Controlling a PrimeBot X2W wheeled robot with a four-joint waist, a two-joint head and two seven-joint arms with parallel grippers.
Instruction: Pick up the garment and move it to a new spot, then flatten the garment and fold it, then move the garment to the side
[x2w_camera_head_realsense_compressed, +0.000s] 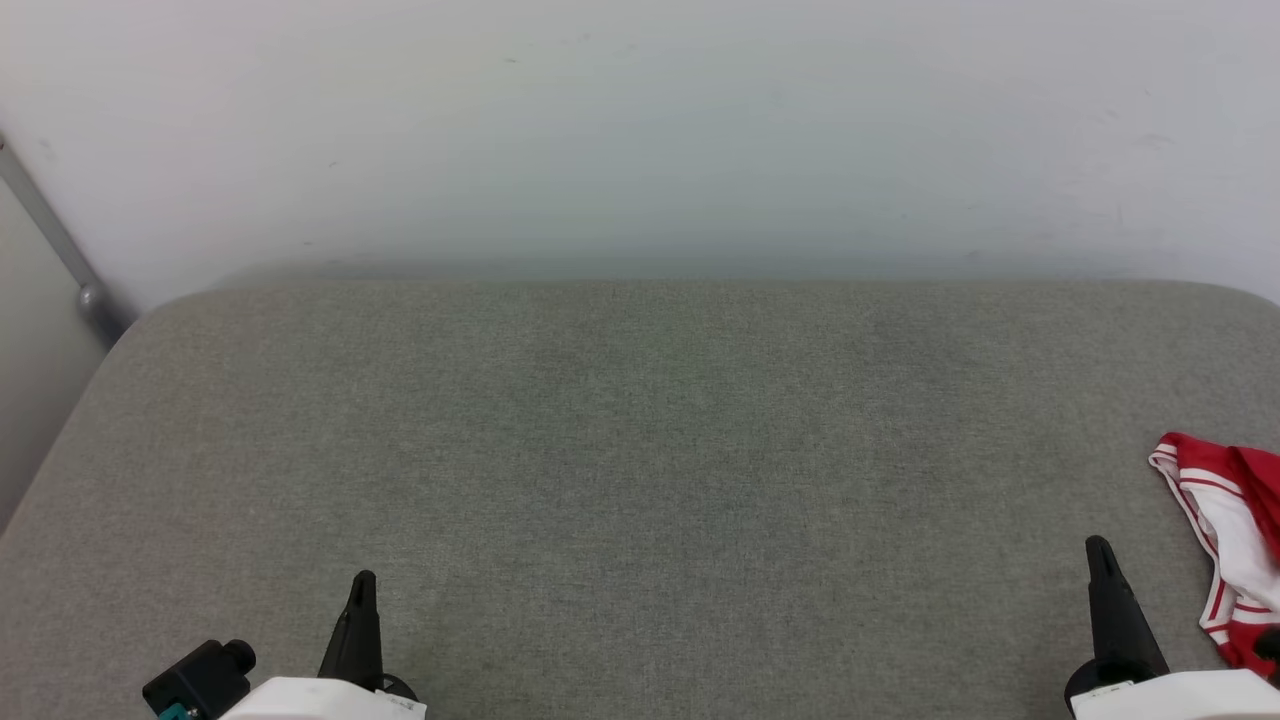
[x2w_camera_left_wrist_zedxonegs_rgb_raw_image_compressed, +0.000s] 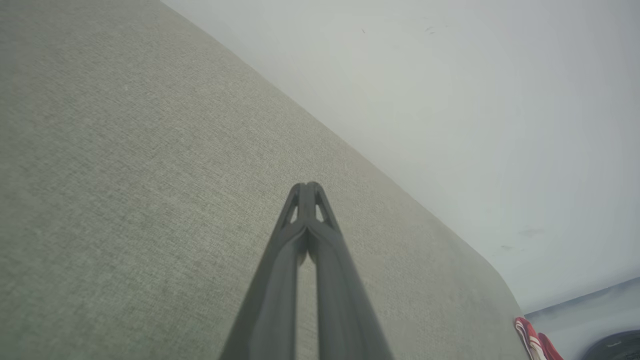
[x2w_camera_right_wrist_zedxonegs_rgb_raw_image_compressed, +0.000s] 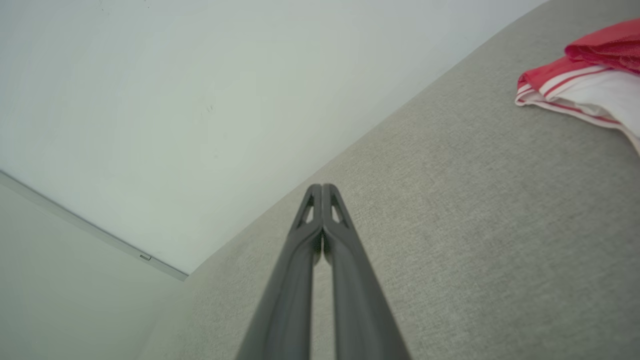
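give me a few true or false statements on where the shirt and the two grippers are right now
1. The garment lies near the right edge of the grey surface. True.
2. The right gripper is shut on the garment. False: it is shut, but holds nothing and sits apart from the cloth.
3. The left gripper is open. False: its two fingers are pressed together.
4. The garment is nearer the right gripper than the left gripper. True.
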